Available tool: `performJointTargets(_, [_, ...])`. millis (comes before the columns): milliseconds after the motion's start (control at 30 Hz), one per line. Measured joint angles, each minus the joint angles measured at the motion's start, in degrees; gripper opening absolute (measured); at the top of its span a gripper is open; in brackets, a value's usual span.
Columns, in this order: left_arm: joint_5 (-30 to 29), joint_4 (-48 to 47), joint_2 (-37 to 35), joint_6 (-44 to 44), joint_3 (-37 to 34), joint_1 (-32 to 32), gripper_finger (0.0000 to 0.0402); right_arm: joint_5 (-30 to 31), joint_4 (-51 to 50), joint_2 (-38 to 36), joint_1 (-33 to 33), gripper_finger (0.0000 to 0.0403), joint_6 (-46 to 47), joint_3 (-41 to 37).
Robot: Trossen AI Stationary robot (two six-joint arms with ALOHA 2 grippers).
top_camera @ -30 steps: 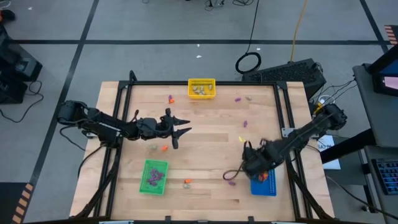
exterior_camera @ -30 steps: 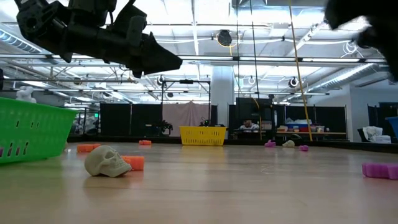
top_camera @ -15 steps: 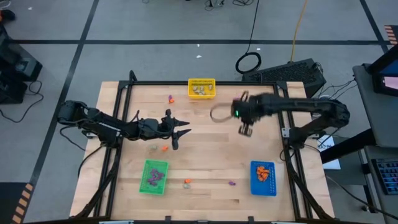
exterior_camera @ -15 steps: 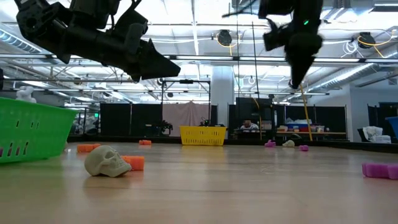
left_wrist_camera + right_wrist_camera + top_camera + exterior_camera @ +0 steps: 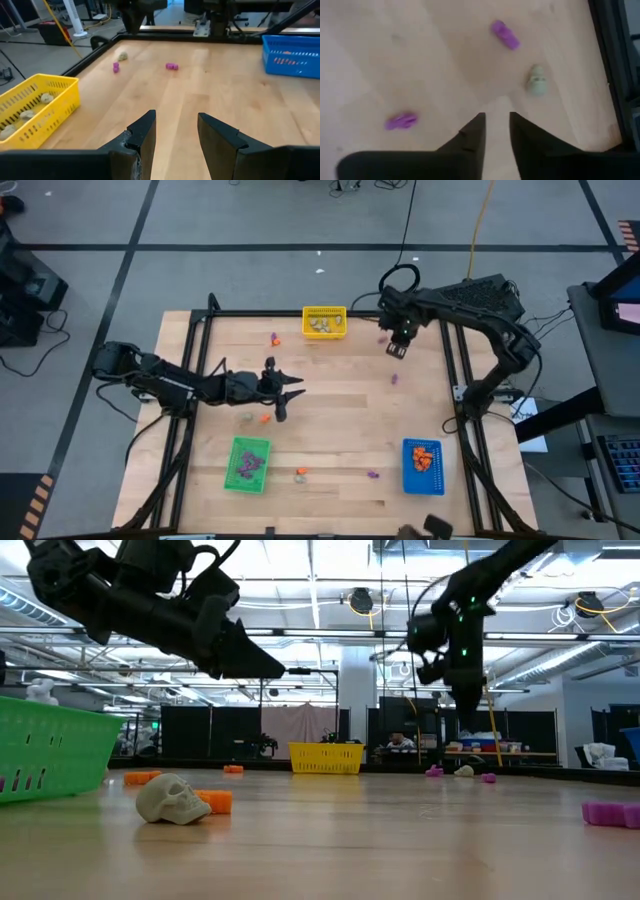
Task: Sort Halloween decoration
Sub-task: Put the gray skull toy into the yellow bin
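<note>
Robotics lab or industrial test hall: grey concrete floor (image 5: 250,220) marked with dark tape lines, exposed ceiling trusses with strip lights (image 5: 320,610), black curtain partitions (image 5: 200,730), loose cables (image 5: 410,230), wooden workbench (image 5: 330,410) in black frame.

Bright even overhead light, soft shadows, ceiling strip-light glare, right wrist view motion-blurred

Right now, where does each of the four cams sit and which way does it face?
High: overhead, straight down on the table; both arms show.
Low: table height, level across toward the yellow bin; both arms hang above.
Left wrist: looks over the table past its open fingers at the yellow bin, blue bin.
Right wrist: looks down past its fingers on a pale skull, purple trinkets.
Shared: high and left wrist both show the yellow bin.
</note>
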Motion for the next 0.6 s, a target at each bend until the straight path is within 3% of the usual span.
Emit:
performJointTargets(267, [0.0,-0.6,0.0,0.0,0.0,2.4,0.0143,0.1,5.4,8.7,-8.6,0.0155,-3.9,0.0])
performJointTargets(600, [0.0,-0.7,0.0,-0.1,0.0,3.5,0.0143,0.0,9.9,14.5,-11.9,0.0171,-8.7,0.0])
